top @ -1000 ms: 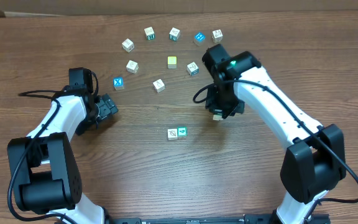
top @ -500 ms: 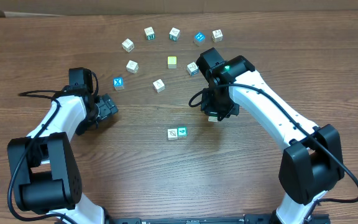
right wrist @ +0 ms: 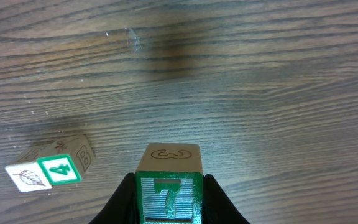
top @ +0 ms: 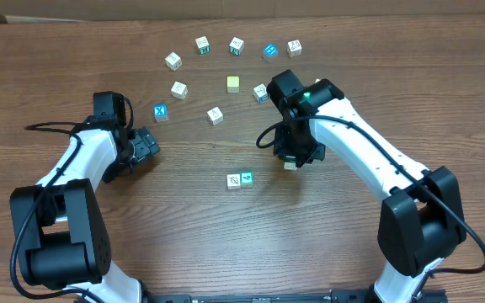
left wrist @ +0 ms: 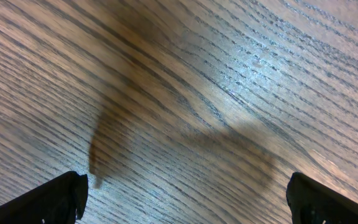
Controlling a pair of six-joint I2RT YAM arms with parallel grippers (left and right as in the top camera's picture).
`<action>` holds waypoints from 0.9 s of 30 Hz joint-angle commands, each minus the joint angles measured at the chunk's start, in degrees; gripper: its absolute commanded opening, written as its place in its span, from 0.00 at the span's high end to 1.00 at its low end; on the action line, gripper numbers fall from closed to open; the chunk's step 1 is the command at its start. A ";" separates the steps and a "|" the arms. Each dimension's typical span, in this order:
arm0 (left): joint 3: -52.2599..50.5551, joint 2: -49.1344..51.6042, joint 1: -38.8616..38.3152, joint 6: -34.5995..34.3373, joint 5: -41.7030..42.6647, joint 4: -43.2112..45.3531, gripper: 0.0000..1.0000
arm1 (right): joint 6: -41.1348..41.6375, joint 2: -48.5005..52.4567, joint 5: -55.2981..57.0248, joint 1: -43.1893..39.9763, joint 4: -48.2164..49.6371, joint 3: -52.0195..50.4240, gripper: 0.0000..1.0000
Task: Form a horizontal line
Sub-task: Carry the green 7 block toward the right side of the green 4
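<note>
Lower part of 7 cube (right wrist: 168,186) past the bottom edge

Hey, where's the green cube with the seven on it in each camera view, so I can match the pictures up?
Overhead: the 7 cube sits right of centre, under the right hand, up and right of the paired cubes.
Left wrist: not in it.
Right wrist: bottom centre, gripped by the right hand.
Shared landmark: the paired cubes, a leaf and a green 4, lower left in the right wrist view.
</note>
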 commanded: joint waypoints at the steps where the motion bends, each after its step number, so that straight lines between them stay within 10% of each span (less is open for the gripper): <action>1: -0.22 0.66 0.22 0.20 -0.33 0.00 0.00 | 0.26 0.15 -0.04 0.24 1.29 -1.86 0.90; 27: -0.22 0.66 0.22 0.20 -0.33 0.00 0.00 | 0.26 0.39 -0.04 0.24 2.56 -2.62 0.87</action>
